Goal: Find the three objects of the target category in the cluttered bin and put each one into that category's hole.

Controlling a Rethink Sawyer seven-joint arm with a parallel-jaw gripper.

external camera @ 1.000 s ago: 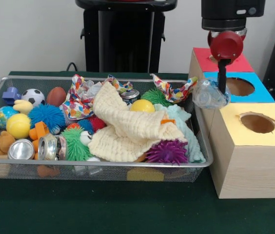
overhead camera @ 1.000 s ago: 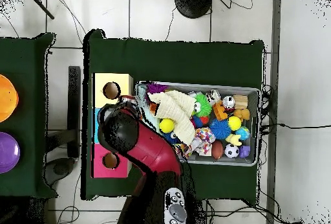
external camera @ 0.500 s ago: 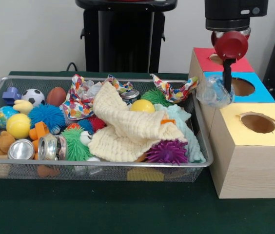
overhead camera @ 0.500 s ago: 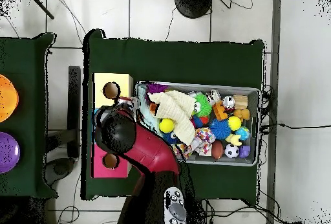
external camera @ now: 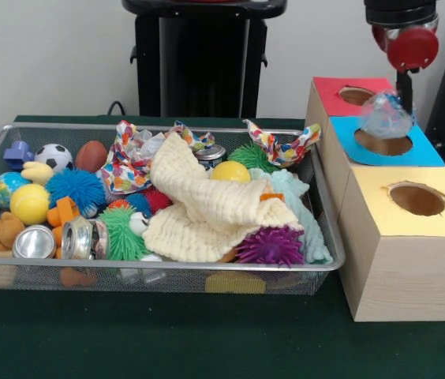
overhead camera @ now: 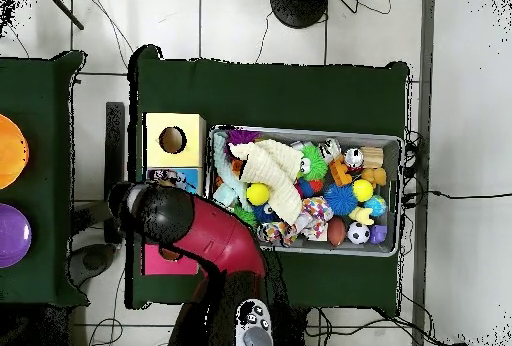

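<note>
My gripper (external camera: 401, 101) hangs at the top right of the front view, shut on a crushed clear plastic bottle (external camera: 383, 118). It holds the bottle just above the round hole (external camera: 385, 144) in the blue top of the middle wooden box. The silver wire mesh bin (external camera: 159, 267) lies to the left, full of toys and cloths. No other clear bottle shows plainly in the clutter. In the overhead view the red and black arm (overhead camera: 165, 214) covers the blue box and hides the bottle; the bin (overhead camera: 401, 197) lies to its right.
The red-topped box (external camera: 329, 95) stands behind the blue one and the yellow-topped box (external camera: 412, 237) in front. In the bin are silver cans (external camera: 35, 242), spiky balls (external camera: 271, 246), a cream cloth (external camera: 199, 205) and a patterned cloth (external camera: 128, 162).
The gripper has moved right and upward with the bottle, from beside the bin's right edge to over the blue box's hole. The bin's contents have not moved.
</note>
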